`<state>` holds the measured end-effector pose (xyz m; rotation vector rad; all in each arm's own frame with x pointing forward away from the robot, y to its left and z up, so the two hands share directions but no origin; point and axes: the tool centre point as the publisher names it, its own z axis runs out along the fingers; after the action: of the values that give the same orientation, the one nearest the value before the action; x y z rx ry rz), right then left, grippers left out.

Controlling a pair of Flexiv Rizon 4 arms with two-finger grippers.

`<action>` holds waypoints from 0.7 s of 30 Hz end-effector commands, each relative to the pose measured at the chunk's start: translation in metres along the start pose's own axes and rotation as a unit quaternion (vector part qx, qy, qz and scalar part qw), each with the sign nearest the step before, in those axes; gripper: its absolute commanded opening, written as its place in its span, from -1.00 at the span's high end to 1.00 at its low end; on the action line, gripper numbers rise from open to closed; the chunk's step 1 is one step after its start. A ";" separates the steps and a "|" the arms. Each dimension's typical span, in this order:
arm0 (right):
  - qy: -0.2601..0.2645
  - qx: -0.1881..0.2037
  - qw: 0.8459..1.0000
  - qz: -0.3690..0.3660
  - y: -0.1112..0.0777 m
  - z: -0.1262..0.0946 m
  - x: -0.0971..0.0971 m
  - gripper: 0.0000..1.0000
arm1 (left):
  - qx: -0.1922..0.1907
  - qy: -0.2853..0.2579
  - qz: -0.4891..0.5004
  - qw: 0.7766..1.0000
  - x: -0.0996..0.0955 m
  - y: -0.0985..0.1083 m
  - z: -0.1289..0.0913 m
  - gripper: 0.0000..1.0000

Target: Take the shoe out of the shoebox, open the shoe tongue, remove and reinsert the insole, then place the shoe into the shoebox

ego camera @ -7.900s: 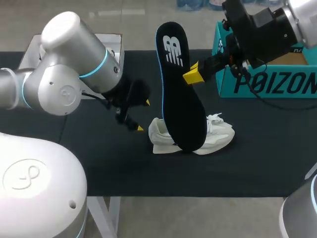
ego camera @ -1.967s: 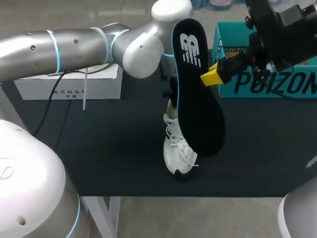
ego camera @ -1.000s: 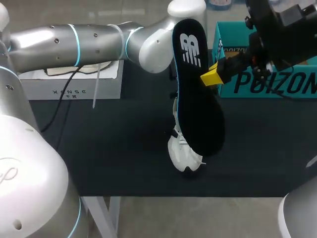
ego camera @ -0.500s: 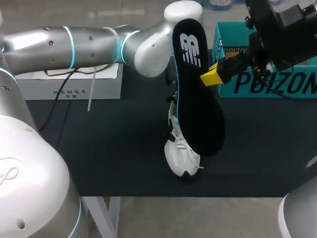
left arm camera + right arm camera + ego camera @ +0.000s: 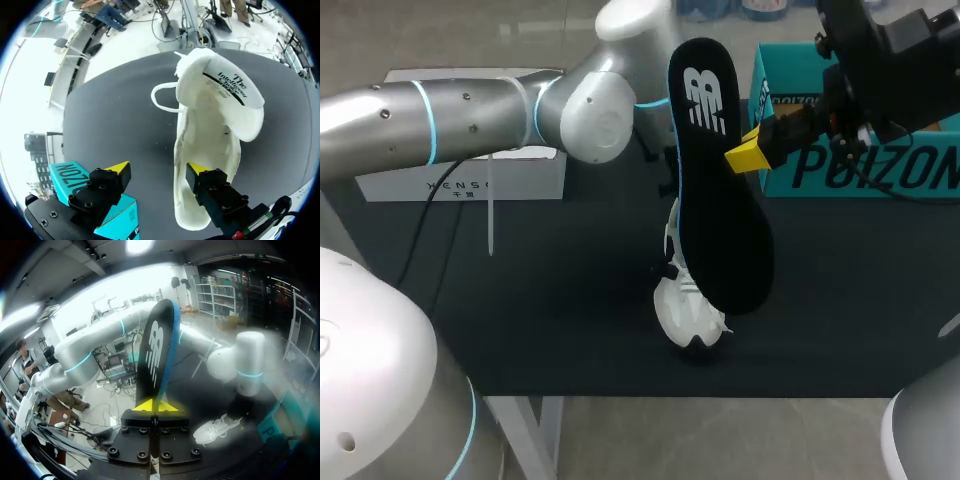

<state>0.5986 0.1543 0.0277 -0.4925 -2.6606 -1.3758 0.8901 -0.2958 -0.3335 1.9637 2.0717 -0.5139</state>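
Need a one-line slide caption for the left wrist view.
Left gripper, open, hovers over the white shoe on the black table, tongue folded open, teal shoebox nearby.

A: What stands on the table (image 5: 550, 320) beside the work things?
B: Only 1 white box (image 5: 430, 183), at the far left edge of the table. It is long and low, with dark print on its front.
A: And the table?
B: Black top, white leg (image 5: 542, 425) under the near edge.
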 end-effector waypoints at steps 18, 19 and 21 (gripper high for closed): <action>0.001 0.003 1.000 0.001 0.003 0.002 -0.001 1.00 | 0.070 -0.483 -0.149 0.860 0.083 0.006 -0.149 -1.00; 0.001 0.003 1.000 0.001 0.003 0.002 -0.001 1.00 | 0.077 -0.488 -0.152 0.856 0.084 0.005 -0.151 -1.00; 0.001 0.003 1.000 0.001 0.003 0.002 -0.001 1.00 | 0.092 -0.504 -0.153 0.845 0.086 0.003 -0.153 -1.00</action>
<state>0.5986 0.1542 0.0277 -0.4924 -2.6607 -1.3757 0.9028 -0.1787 -0.2358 1.4806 1.9709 -1.0141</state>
